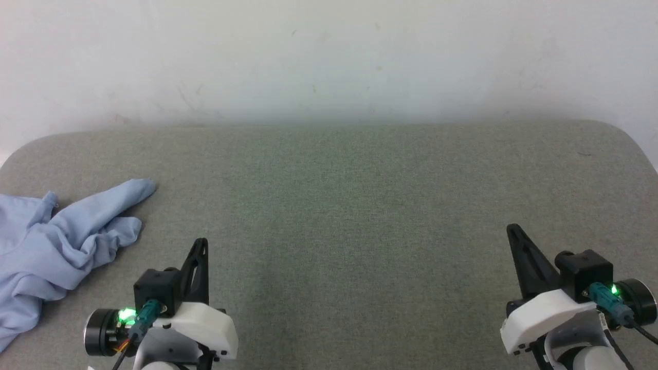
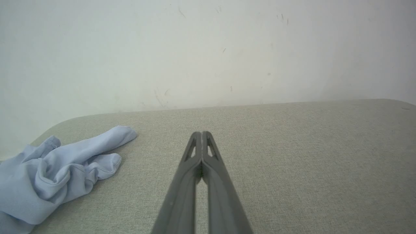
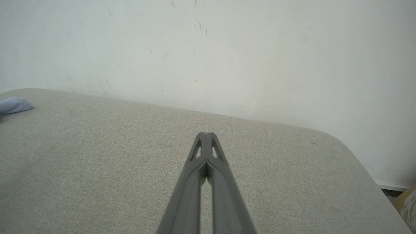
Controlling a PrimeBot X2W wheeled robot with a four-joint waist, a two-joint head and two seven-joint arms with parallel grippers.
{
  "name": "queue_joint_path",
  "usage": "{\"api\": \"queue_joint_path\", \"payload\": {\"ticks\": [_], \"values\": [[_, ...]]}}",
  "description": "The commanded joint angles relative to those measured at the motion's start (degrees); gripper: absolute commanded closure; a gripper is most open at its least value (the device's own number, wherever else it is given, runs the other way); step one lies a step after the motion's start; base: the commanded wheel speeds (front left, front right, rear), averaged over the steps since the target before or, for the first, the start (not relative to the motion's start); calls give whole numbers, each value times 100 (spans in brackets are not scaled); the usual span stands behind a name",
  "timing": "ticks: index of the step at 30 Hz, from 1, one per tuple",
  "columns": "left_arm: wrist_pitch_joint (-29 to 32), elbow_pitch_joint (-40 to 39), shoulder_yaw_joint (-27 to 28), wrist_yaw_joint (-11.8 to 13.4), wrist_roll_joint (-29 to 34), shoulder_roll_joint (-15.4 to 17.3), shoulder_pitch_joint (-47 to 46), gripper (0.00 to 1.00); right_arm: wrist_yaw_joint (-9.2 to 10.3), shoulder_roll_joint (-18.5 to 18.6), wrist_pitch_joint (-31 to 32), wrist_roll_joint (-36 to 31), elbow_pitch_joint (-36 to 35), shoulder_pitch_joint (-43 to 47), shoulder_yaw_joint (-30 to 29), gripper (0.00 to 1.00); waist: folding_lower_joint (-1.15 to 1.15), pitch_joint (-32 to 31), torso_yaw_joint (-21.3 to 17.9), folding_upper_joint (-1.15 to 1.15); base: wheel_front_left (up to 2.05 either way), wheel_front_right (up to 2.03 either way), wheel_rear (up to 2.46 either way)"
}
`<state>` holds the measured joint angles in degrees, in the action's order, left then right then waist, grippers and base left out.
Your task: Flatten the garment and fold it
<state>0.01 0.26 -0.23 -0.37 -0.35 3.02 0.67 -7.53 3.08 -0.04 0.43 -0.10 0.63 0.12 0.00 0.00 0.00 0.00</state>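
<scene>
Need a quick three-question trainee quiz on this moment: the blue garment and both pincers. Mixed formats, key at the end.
1. Fill in: the left pincer and the right pincer both stand ___ (open/shut).
2. True or false: the garment lies spread flat.
3. Pick one: the garment lies nearest A) the left pincer, B) the right pincer, C) midway between them.

Key: 1 shut, holding nothing. 2 false, it is crumpled. 3 A.

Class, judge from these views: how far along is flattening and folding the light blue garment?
Done: nothing; the garment lies crumpled at the left end of the grey surface. In hand: nothing; the left pincer and right pincer are shut, empty, clear of it. Left: grasp, spread flat, fold.
</scene>
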Motion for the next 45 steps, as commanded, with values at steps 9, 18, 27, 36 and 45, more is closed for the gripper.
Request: {"api": "queue_joint_path", "payload": {"ticks": [9,18,27,36,45], "values": [[-1,-26,23,37,35,-14,-67,100,4,-21,4,-43,10,-63,-12,100,0,0,0,0,0,0,0],[-58,42,-37,-21,-68,1,-21,0,0,2,-55,48,36,-2,-14,0,0,2,0,0,0,0,0],[-166,79,-71,-57,-198,-1,-64,0,0,1,-165,138,127,-20,-54,0,0,2,21,0,0,0,0],[-274,101,-83,-92,-322,-2,-100,0,1,-1,-273,220,159,-23,-82,0,0,-2,133,0,0,0,0],[-382,128,-35,-116,-452,-3,-119,0,1,-3,-379,254,167,-15,-68,0,0,-16,394,0,0,0,0]]}}
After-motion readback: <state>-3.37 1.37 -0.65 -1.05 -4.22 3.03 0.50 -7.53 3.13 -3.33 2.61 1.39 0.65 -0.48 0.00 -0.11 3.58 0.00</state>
